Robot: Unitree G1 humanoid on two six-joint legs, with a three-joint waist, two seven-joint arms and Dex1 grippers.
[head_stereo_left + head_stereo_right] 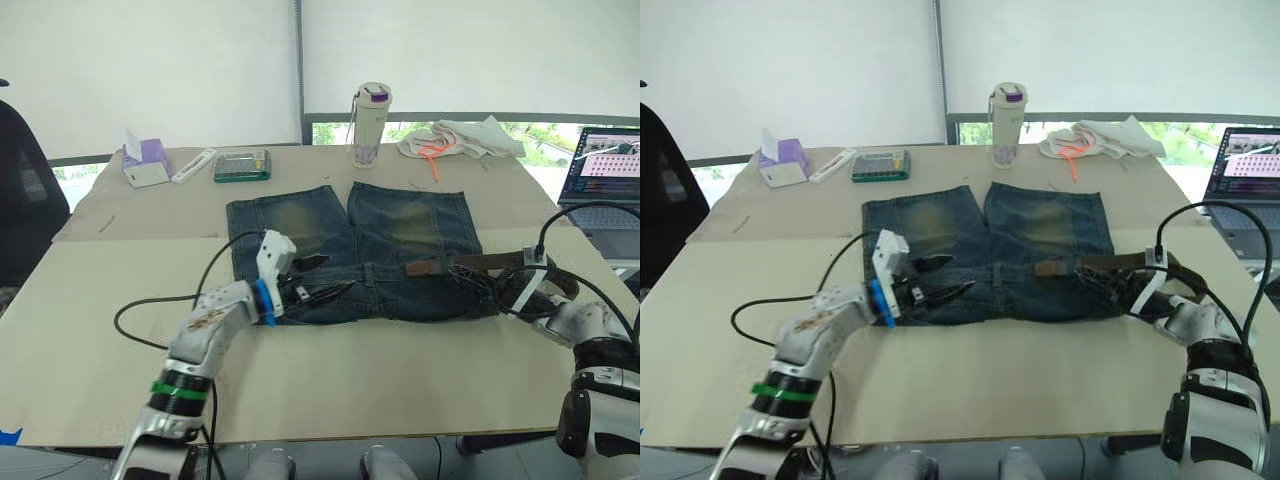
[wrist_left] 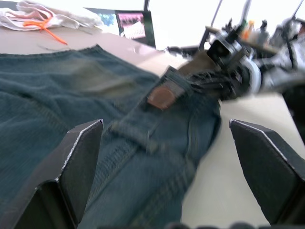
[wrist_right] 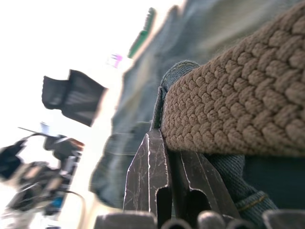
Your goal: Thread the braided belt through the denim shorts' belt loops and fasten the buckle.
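Observation:
The denim shorts (image 1: 350, 250) lie flat mid-table, waistband toward me. The braided belt (image 1: 495, 262) lies along the waistband's right part and curls back past the shorts' right edge. Its buckle is hidden. My left gripper (image 1: 322, 278) hovers open over the waistband's left half, fingers (image 2: 71, 176) spread wide; a belt loop (image 2: 136, 136) lies just ahead of them. My right gripper (image 1: 1102, 285) is at the waistband's right end, fingers (image 3: 147, 171) shut, tips against the belt's (image 3: 238, 86) lower edge where a denim belt loop (image 3: 167, 86) wraps it. The tips pinch the belt and that loop.
Along the far edge stand a bottle (image 1: 370, 125), a tissue box (image 1: 145, 163), a white stick-shaped item (image 1: 193, 165) and a green-rimmed tray (image 1: 241, 165). A white cloth with orange cord (image 1: 460, 138) lies back right. A laptop (image 1: 605, 165) sits far right. Black cables trail from both wrists.

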